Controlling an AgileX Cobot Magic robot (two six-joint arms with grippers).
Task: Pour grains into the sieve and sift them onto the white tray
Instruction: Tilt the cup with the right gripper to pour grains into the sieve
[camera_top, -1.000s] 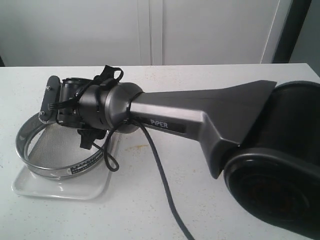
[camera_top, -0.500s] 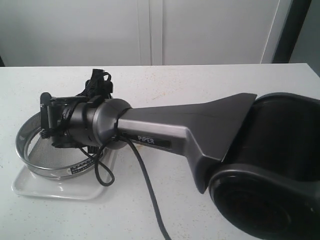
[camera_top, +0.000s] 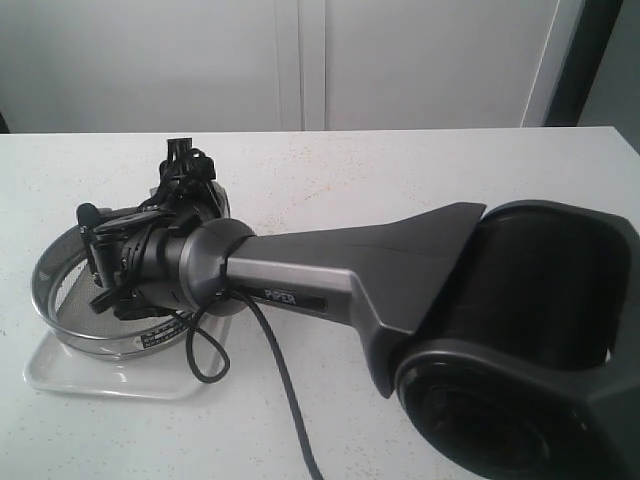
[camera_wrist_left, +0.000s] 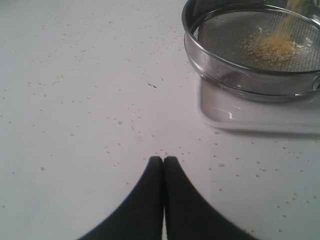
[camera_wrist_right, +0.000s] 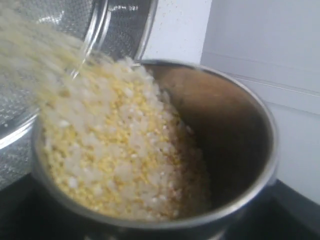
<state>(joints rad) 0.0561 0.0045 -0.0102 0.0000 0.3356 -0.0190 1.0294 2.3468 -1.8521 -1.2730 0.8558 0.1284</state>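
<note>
While the left gripper (camera_wrist_left: 163, 160) hovers low over the bench (camera_wrist_left: 75, 100), its fingers (camera_wrist_left: 145, 205) sit pressed flat together with nothing between them. Just past the tips there's open bench, peppered with stray specks. Further out comes the white tray (camera_wrist_left: 250, 119), and on it the sieve (camera_wrist_left: 235, 75). A small yellow-beige heap of the grains (camera_wrist_left: 272, 47) has landed on the mesh, right under a thin falling stream.

Over to the exterior camera now, where the right arm (camera_top: 520, 330) shows its bulky black joint closest. The grey forearm stretches away across the bench toward the left side. At its far end the right gripper (camera_top: 115, 262) hangs over the sieve. Its fingers are spread wide and clamped around a steel cup (camera_wrist_right: 225, 150), and that cup is tipped hard. The right wrist camera looks straight into it. Yellow and whitish grains are banked up against the low side, and they go over the lip in a blur toward the mesh. Behind it all stand white cabinet doors (camera_top: 300, 60).
</note>
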